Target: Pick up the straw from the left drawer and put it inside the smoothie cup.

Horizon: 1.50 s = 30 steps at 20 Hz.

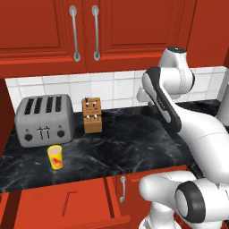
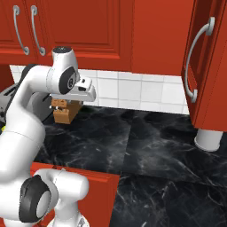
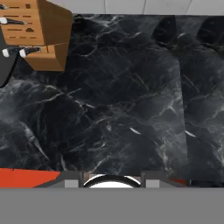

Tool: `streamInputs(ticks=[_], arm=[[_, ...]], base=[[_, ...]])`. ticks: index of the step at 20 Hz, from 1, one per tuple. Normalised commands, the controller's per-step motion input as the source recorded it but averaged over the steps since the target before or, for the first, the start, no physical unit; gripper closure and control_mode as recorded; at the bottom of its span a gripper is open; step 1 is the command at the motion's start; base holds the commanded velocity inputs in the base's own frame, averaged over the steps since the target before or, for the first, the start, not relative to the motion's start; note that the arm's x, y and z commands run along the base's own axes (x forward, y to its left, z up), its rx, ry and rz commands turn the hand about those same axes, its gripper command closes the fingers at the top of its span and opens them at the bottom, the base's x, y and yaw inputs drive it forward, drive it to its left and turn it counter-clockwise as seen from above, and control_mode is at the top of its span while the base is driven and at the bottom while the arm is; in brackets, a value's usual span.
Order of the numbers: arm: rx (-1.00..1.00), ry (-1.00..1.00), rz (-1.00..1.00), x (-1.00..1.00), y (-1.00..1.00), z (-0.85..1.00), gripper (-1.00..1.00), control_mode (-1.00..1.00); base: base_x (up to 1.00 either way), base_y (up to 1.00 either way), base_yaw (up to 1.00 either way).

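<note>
I am judging the straw point(image 1: 67, 202), lying in the left drawer point(image 1: 42, 208) below the smoothie cup point(image 1: 55, 157), light, stiff and slippery, best pinched mid-shaft; my hand's state I cannot tell.

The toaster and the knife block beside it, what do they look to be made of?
The toaster looks like brushed grey metal: even silvery sheen, dark slots and knobs. The knife block looks like plain matte wood: flat tan-brown faces, dark slits. Rendered, so neither is certain.
</note>
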Motion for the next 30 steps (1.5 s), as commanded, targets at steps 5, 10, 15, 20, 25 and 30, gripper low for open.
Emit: streamInputs(ticks=[5,10,15,20,25,30], arm=[[0.00,0.00,0.00,-0.31,0.00,-0.15,-1.00,-1.00],[0.00,-0.03,0.00,-0.37,0.00,-0.25,-1.00,-1.00],[0.00,-0.07,0.00,-0.34,0.00,-0.44,-1.00,-1.00],[0.00,-0.04,0.00,-0.23,0.00,-0.40,-1.00,-1.00],[0.00,0.00,0.00,-0.06,0.00,-0.08,-1.00,1.00],[0.00,0.00,0.00,0.00,0.00,0.00,-1.00,1.00]], base=[[0.00,0.00,0.00],[0.00,0.00,0.00],[0.00,0.00,0.00],[0.00,0.00,0.00],[-0.38,0.00,0.00],[-0.74,0.00,0.00]])
